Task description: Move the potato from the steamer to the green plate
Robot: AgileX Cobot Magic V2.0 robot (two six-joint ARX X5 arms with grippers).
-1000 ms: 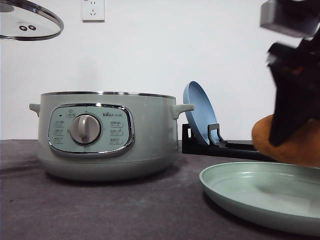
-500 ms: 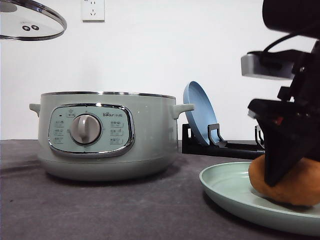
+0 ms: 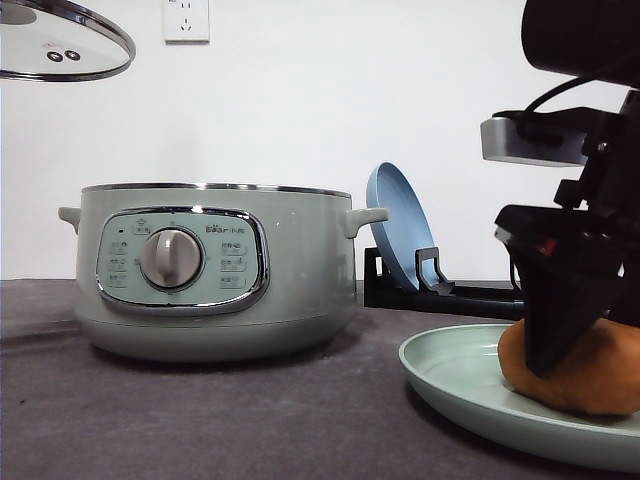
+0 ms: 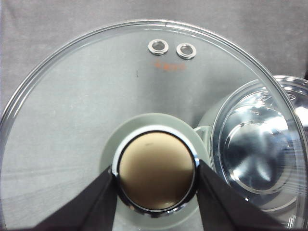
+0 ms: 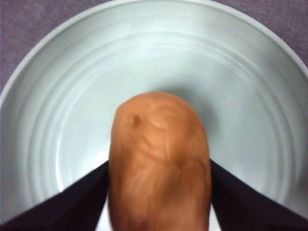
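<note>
The orange-brown potato [image 3: 590, 375] lies in the pale green plate [image 3: 450, 375] at the front right. My right gripper [image 3: 572, 345] stands over it, shut on it. In the right wrist view the dark fingers [image 5: 72, 202] press both sides of the potato [image 5: 159, 154], above the plate's ribbed floor [image 5: 159, 53]. The sage-green steamer [image 3: 215, 270] stands uncovered at left centre. Its glass lid [image 3: 60, 45] hangs high at the top left. My left gripper [image 4: 156, 192] is shut on the lid's knob [image 4: 156, 175].
A blue plate [image 3: 398, 225] leans upright in a black rack [image 3: 440, 295] behind the green plate, to the right of the steamer. Through the glass lid [image 4: 96, 106], the steamer's shiny inner bowl [image 4: 262, 144] shows below. A wall socket [image 3: 186, 20] is on the back wall.
My right gripper has come down with the potato, from hanging above the green plate to resting in it. The lid has drifted slightly right.
</note>
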